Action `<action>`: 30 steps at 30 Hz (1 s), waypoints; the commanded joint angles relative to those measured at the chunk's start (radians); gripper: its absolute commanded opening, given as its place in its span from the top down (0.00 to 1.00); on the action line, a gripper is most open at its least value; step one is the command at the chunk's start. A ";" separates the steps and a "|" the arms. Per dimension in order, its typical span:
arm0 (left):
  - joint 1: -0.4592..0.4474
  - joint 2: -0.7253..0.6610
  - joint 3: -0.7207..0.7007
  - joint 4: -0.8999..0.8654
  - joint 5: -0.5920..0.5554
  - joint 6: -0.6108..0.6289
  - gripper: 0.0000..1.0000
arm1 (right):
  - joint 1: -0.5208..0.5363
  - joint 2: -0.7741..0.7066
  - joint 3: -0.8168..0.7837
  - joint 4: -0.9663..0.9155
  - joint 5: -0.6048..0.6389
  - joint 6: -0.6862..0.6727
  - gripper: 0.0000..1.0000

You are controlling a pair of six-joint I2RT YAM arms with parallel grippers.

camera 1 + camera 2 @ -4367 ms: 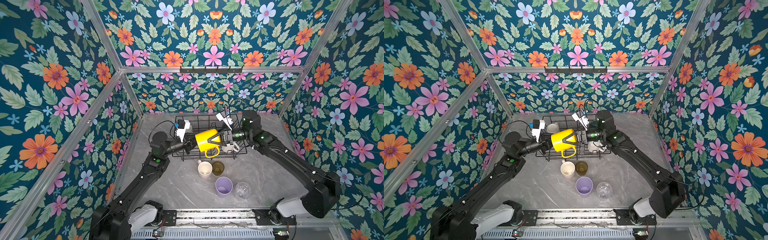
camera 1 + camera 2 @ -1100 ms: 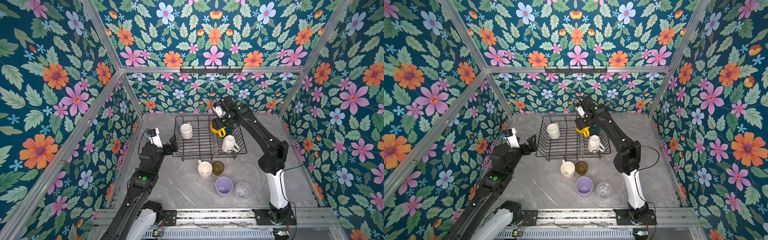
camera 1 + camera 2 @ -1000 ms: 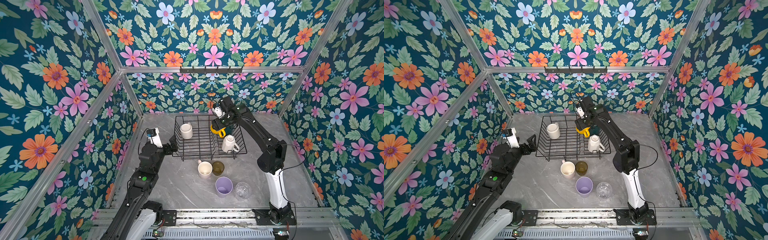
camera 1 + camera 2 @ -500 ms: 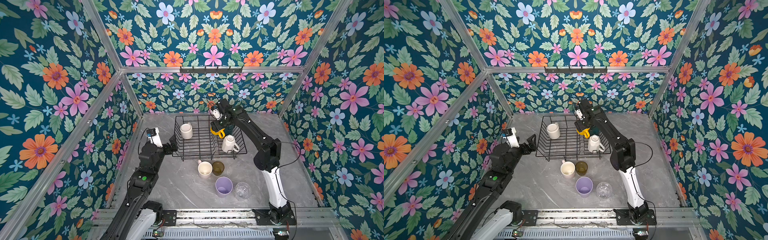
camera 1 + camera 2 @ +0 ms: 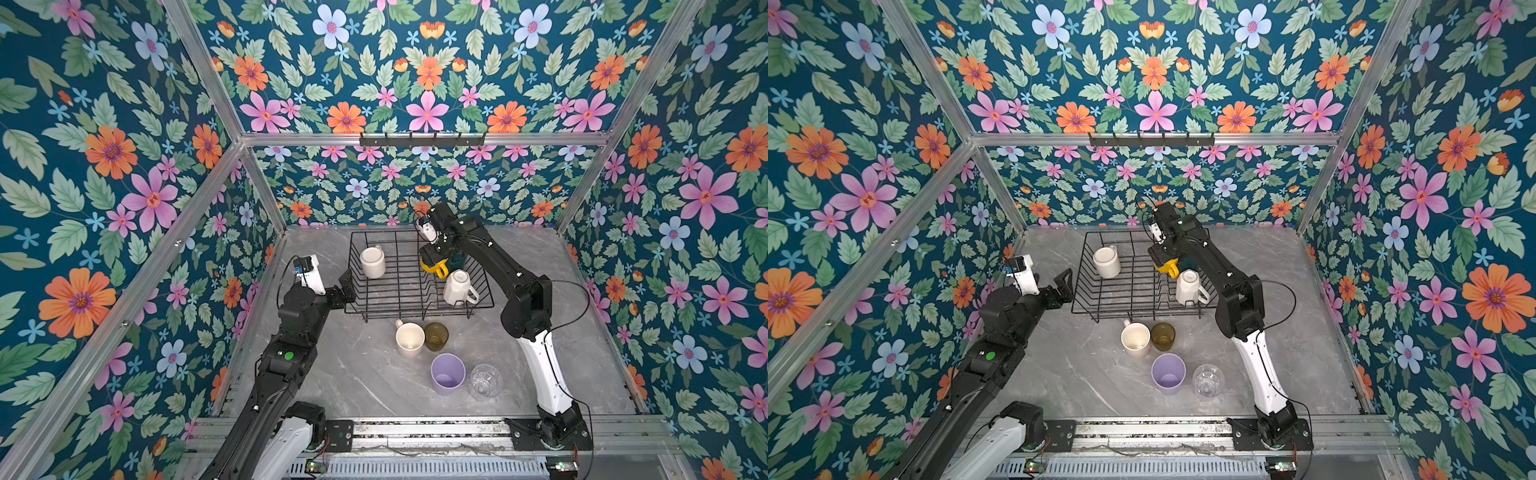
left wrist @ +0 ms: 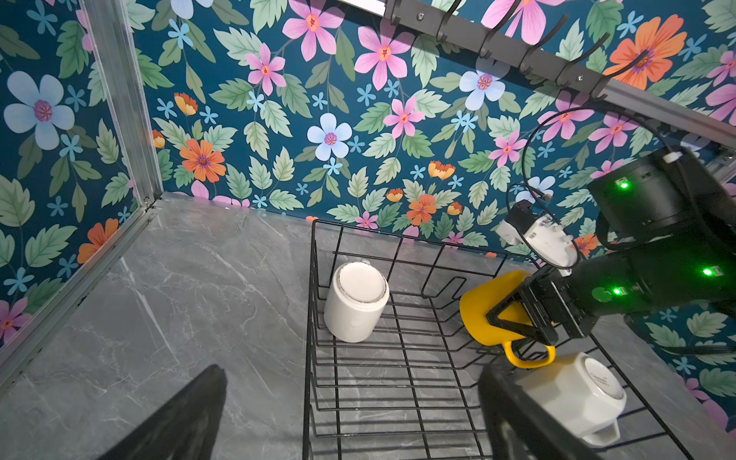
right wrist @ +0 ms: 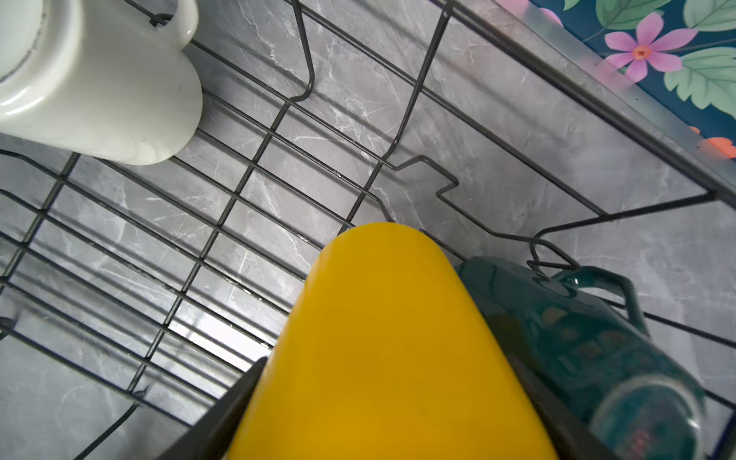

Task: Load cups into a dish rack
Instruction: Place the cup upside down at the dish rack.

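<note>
Yellow mug (image 6: 484,314), clamped in the right gripper (image 5: 432,255), hangs tilted over the far right of the dish rack (image 5: 405,286), just beside the dark green mug (image 7: 577,338); left gripper (image 5: 1064,286) gapes empty, farther off.

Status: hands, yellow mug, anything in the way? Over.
Left hand open, empty, beside dish rack. Right hand shut on yellow mug inside rack. Dark green mug tight alongside.

mug (image 5: 372,262) in rack (image 5: 405,282), tumbler (image 5: 447,374) before it
</note>
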 commanded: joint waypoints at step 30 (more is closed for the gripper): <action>0.001 -0.003 0.009 -0.013 0.000 -0.003 0.01 | 0.001 0.129 0.066 -0.045 0.015 -0.024 0.67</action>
